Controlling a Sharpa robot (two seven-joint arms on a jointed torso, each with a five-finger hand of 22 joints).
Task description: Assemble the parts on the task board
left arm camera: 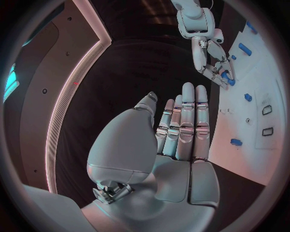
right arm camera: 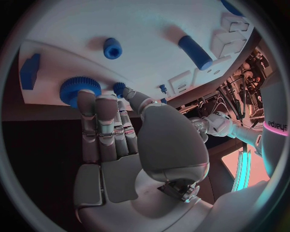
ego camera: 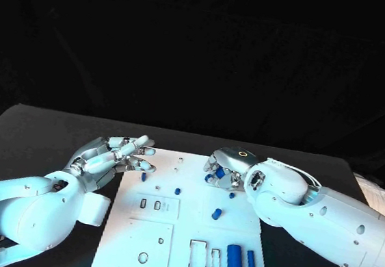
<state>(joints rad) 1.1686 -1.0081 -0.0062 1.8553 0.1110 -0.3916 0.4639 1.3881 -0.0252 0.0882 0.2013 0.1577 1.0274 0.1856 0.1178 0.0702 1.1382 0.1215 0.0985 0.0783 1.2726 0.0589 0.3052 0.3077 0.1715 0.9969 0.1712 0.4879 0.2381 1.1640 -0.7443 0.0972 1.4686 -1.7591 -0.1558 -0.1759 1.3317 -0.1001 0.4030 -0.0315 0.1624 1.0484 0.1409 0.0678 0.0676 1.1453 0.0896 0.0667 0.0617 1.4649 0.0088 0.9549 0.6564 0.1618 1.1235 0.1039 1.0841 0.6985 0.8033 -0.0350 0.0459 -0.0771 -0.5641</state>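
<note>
Now right hand (right arm camera: 115, 130) fingertips touch the blue gear (right arm camera: 79, 89) on the task board (right arm camera: 151, 29)

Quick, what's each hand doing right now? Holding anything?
Left hand: open, fingers straight, holding nothing, beside the board.
Right hand: fingers on a blue gear at the board's far end; a full grip cannot be told.

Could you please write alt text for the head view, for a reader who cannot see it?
The right hand grips a blue part at the far edge of the white task board, while the left hand hovers open beside the board's left edge. Other blue parts lie on the board, including a long cylinder near its front.
</note>
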